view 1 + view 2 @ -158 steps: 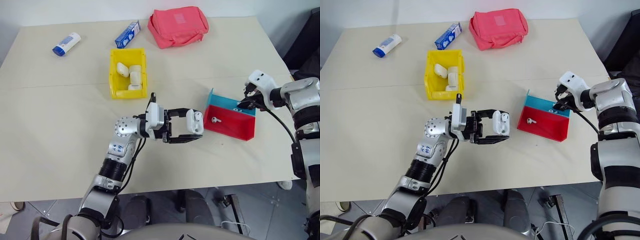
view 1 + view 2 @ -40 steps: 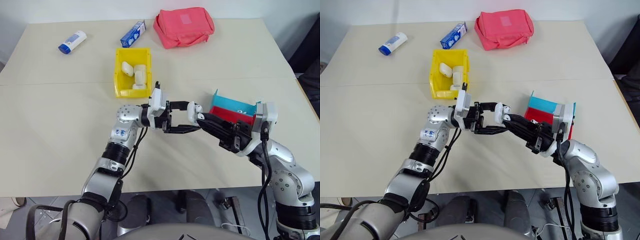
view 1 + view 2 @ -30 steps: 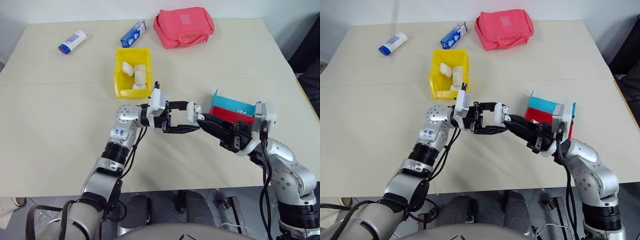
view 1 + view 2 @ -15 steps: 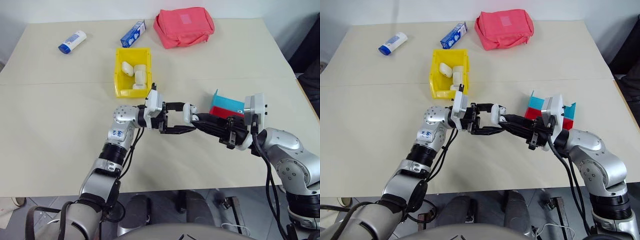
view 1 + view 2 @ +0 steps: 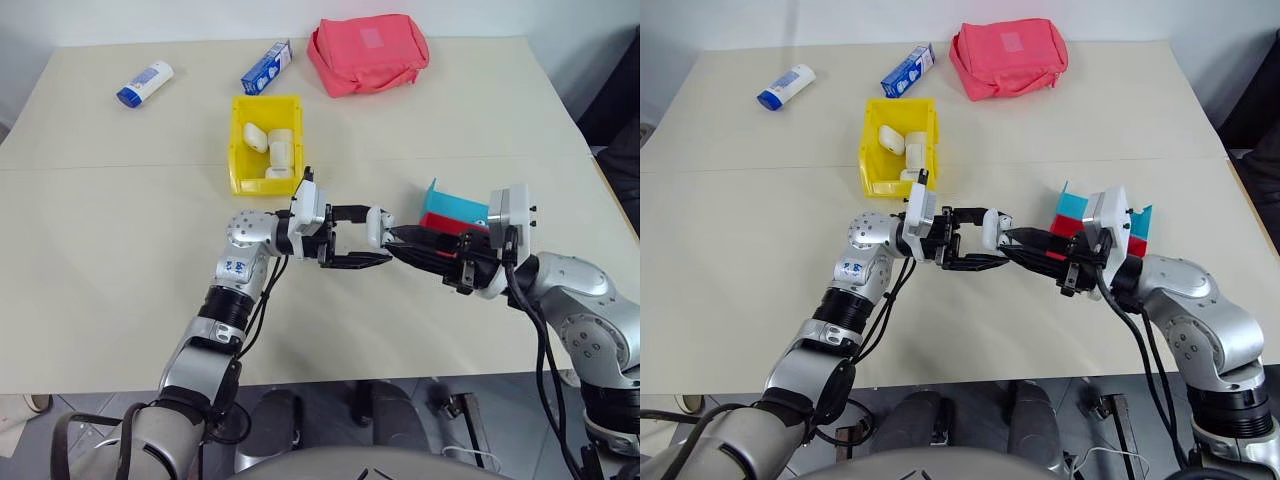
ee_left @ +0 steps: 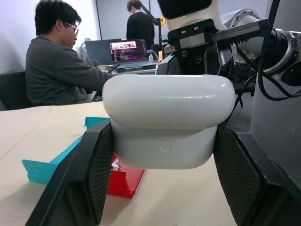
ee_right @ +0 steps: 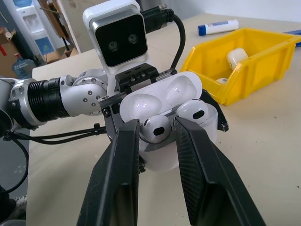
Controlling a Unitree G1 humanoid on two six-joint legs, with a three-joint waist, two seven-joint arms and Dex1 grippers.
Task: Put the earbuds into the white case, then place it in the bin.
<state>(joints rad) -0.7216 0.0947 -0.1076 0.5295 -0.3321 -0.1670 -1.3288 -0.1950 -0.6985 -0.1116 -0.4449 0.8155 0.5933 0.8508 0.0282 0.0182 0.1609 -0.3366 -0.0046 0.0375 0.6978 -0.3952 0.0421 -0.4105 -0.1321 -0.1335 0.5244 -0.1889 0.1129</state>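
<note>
Two earbuds are sitting in the open case, so you are in the middle of the loading step. In the left eye view, your left gripper [image 5: 352, 238] is clamping the white case [image 5: 374, 226] above the middle of the table [image 5: 120, 290], and your right gripper [image 5: 405, 240] is reaching in from the side of the red tray [image 5: 448, 222] near the right edge, its tips at the case. The bin [image 5: 264, 143] is lying toward the far edge, left of centre, with several white cases inside.

In the right eye view, the same meeting of grippers is showing, with a pink pouch [image 5: 1008, 55], a blue carton [image 5: 907, 70] and a white-and-blue tube [image 5: 785, 85] lined along the far edge.

In the left wrist view, the fingers [image 6: 82, 174] are pressing both flanks of the case body, lid toward the camera.

In the right wrist view, the fingers [image 7: 120, 174] are standing slightly apart, either side of the nearer earbud [image 7: 155, 128]; whether they are touching it I cannot tell. The second earbud [image 7: 193, 110] is resting beside it.

Next, you will likely need to let the bud seat, back the right gripper off, close the lid, then carry the case to the bin.
</note>
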